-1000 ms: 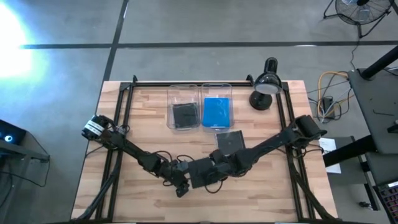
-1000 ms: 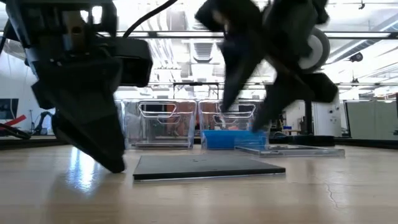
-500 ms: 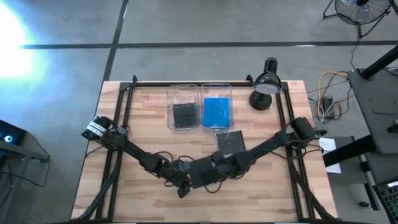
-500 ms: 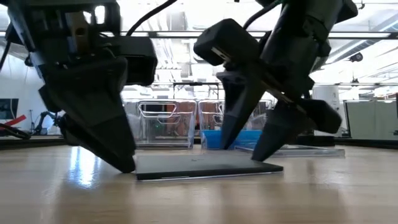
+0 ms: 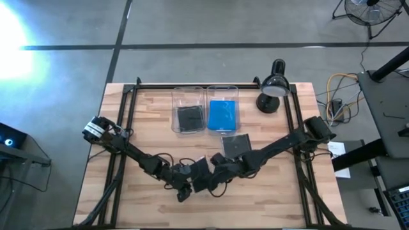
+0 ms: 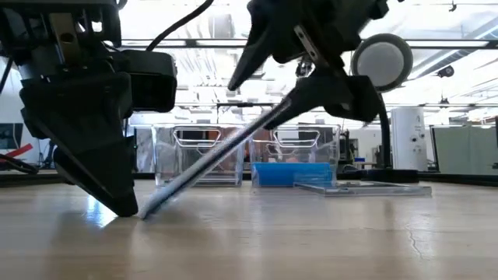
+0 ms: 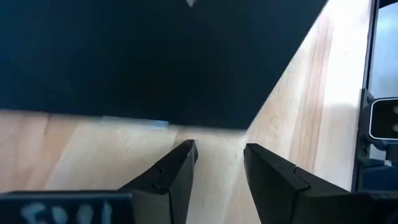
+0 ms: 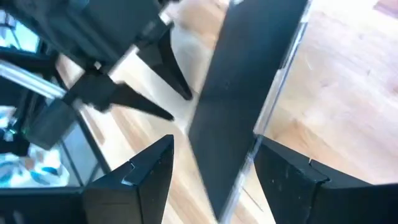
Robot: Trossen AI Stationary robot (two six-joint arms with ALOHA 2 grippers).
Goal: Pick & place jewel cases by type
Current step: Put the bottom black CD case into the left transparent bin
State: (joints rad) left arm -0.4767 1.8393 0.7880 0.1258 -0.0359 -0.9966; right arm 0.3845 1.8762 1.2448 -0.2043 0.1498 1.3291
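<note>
Jewel cases were my concern, and the dark one [image 6: 210, 173] that lay flat half a second earlier stood tilted, one edge on the table [image 5: 147, 128], the other propped against a finger of my right gripper [image 6: 299, 101]. My left gripper [image 7: 217, 163] touched down beside the low edge, fingers parted on nothing. Others sat in two clear bins [image 5: 204, 96]; one [image 5: 236, 144] lay nearby. I read no lettering.

Tilted dark case [image 6: 210, 173] blurred — its upper edge hidden behind the right hand [image 6: 311, 74].
</note>
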